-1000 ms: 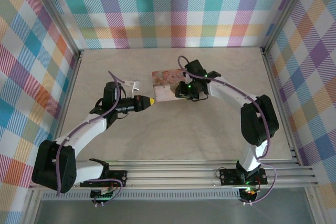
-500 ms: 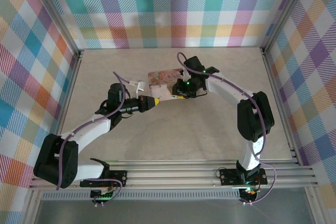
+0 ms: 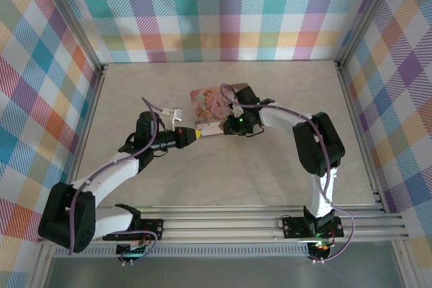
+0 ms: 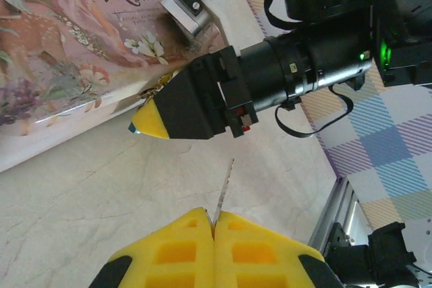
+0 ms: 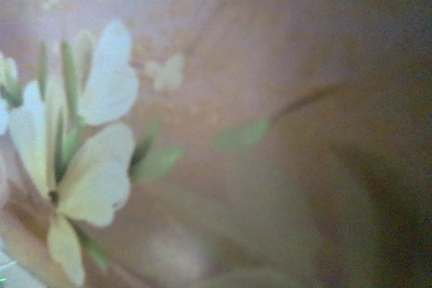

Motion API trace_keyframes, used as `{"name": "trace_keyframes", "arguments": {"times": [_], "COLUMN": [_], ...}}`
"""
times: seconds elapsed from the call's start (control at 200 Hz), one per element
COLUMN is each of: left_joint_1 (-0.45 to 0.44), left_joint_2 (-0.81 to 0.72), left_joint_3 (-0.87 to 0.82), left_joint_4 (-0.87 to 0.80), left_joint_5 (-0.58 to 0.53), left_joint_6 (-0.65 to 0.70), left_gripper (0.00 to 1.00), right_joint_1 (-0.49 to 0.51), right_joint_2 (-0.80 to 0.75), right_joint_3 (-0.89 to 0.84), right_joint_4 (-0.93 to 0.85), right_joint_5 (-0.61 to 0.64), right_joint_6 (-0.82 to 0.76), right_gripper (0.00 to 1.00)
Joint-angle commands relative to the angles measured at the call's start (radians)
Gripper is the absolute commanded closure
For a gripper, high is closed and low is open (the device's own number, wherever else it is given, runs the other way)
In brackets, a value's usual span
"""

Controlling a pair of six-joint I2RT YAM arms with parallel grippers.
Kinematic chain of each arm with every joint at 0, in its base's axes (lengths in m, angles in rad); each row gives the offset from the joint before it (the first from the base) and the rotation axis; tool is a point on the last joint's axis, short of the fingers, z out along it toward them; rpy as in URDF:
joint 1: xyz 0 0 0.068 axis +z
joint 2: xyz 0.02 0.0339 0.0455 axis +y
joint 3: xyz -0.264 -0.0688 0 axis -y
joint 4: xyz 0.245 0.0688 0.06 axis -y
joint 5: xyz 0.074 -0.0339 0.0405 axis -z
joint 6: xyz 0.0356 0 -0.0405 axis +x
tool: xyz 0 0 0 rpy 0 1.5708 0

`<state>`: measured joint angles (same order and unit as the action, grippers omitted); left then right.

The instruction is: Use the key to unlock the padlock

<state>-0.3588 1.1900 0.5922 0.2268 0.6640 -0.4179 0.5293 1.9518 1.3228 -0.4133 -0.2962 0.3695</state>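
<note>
Yellow fingertips point(image 4: 182, 247) of my left gripper point(image 4: 213, 219) are pressed together on the key point(image 4: 225, 183). Its thin metal blade sticks straight out from between them, over the pale table point(image 4: 74, 193) and clear of everything else. Just beyond the blade's end sits the right gripper point(image 4: 145, 123), a black wedge with a yellow point resting against the lower edge of the pink floral tin point(image 4: 67, 52). From this side I can't tell whether its jaws are parted or closed. A blue fleck point(image 4: 133, 129) shows at that point; it may be the padlock, but it is too small for me to be sure.

From above, my left gripper point(image 3: 196, 135) and right gripper point(image 3: 223, 127) face each other, tips near but apart, along the near side of the tin point(image 3: 204, 102). The tin lies flat around the middle of the table point(image 3: 270, 166). My right wrist camera gives a blurred close-up of the tin's lid point(image 5: 101, 146) — white petals on pink.
</note>
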Motion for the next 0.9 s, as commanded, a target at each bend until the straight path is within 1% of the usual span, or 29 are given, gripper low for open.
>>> {"name": "trace_keyframes", "arguments": {"times": [0.0,0.04,0.105,0.165,0.31,0.38,0.6,0.895], "left_joint_1": [-0.006,-0.006,-0.006,-0.007,-0.006,-0.006,-0.006,-0.006], "left_joint_2": [-0.045,-0.057,-0.078,-0.096,-0.130,-0.140,-0.162,-0.187], "left_joint_3": [-0.018,-0.021,-0.027,-0.034,-0.037,-0.035,-0.038,-0.038], "left_joint_4": [-0.056,-0.066,-0.081,-0.094,-0.125,-0.135,-0.157,-0.193], "left_joint_5": [-0.034,-0.040,-0.054,-0.068,-0.085,-0.091,-0.111,-0.128], "left_joint_6": [0.024,0.023,0.024,0.025,0.023,0.024,0.020,0.013], "left_gripper": [1.00,1.00,1.00,1.00,1.00,1.00,1.00,1.00], "right_joint_1": [-0.005,-0.004,-0.003,-0.002,0.004,0.010,0.031,0.088], "right_joint_2": [-0.005,-0.008,-0.017,-0.022,-0.030,-0.035,-0.033,-0.019], "right_joint_3": [-0.028,-0.043,-0.069,-0.087,-0.102,-0.102,-0.096,-0.070], "right_joint_4": [0.097,0.117,0.152,0.171,0.189,0.196,0.219,0.248], "right_joint_5": [0.055,0.079,0.120,0.162,0.234,0.247,0.310,0.391], "right_joint_6": [-0.057,-0.064,-0.073,-0.076,-0.076,-0.087,-0.093,-0.124], "right_gripper": [1.00,1.00,0.91,0.85,0.59,0.53,0.46,0.44]}}
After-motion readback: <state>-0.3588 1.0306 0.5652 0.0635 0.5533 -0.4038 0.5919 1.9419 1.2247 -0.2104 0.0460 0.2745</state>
